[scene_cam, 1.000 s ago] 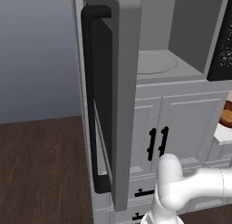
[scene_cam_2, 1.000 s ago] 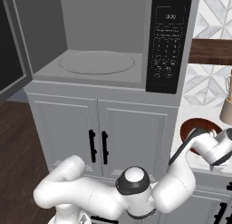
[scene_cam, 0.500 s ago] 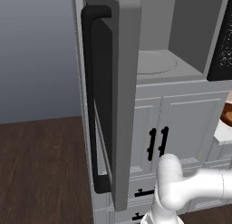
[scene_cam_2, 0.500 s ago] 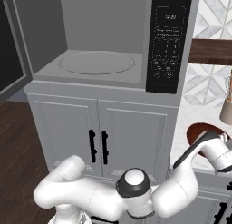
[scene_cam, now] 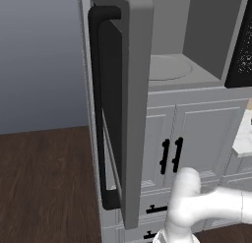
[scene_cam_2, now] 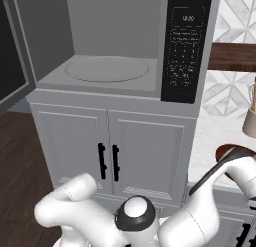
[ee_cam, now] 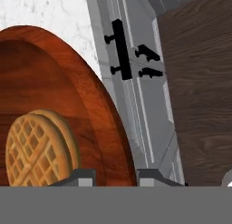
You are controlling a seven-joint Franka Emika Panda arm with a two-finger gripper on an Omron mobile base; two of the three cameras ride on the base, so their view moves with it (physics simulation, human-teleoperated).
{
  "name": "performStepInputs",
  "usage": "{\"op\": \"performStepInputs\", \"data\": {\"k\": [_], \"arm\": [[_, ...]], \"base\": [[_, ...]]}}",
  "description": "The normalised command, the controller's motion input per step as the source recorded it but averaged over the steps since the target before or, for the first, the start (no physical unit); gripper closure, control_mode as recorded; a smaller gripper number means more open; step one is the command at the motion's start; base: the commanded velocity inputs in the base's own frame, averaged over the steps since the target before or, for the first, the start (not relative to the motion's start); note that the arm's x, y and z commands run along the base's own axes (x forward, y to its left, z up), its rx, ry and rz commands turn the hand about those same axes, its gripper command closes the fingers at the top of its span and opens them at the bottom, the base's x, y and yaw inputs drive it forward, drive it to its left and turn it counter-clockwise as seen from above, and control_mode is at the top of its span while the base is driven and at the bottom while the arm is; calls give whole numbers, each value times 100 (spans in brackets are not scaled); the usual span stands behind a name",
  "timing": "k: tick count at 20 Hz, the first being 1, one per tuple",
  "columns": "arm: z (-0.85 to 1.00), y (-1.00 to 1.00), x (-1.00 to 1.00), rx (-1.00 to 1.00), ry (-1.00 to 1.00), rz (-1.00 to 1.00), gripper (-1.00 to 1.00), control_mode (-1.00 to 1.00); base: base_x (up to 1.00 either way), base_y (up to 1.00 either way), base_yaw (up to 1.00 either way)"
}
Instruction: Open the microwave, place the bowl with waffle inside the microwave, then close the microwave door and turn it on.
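White counter (ee_cam: 50, 10) under bowl (ee_cam: 68, 105) with waffle (ee_cam: 38, 148); gripper (ee_cam: 111, 177) pinching bowl rim; microwave door (scene_cam: 125, 109) wide open.

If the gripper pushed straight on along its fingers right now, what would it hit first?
Most likely the bowl with waffle: in the hand view its reddish rim runs straight between the gripper fingertips, so the wall of the bowl comes first. Depth is hard to judge; contact may already be made.

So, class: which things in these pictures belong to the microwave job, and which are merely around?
Job: microwave; microwave door, swung open; bowl with waffle; gripper at the bowl's rim.

Around: grey cabinet doors; marble counter; wood floor.
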Motion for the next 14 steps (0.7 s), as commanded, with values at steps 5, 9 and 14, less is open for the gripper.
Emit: {"op": "performStepInputs", "data": {"k": [5,9,14], "arm": [[48,71,-87,-24,0,-17,100,-100],[43,94,-88,-23,0,-17,100,-100],[46,91,-76,-14,0,-8,100,-100]], "base": [[0,0,0],[0,0,0],[0,0,0]]}}
